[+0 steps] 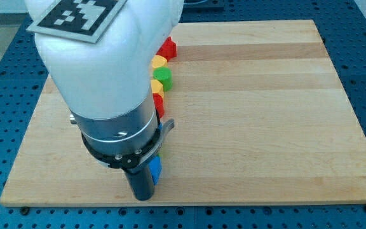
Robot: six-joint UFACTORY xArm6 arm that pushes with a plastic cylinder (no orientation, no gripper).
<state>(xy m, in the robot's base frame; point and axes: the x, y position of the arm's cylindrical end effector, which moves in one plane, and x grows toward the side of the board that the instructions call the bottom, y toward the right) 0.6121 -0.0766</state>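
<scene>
No readable words, brands or numbers are being shown. Only a black-and-white coded marker [75, 14] is being displayed on top of the white arm [107, 70]; its pattern is partly cropped.

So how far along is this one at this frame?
Lined up: red star, yellow block, green block and a red block run down the board. In hand: my tip sits at the blue block's left, near the view's bottom edge. Left: the arm hides the stretch between, so I cannot tell.
</scene>
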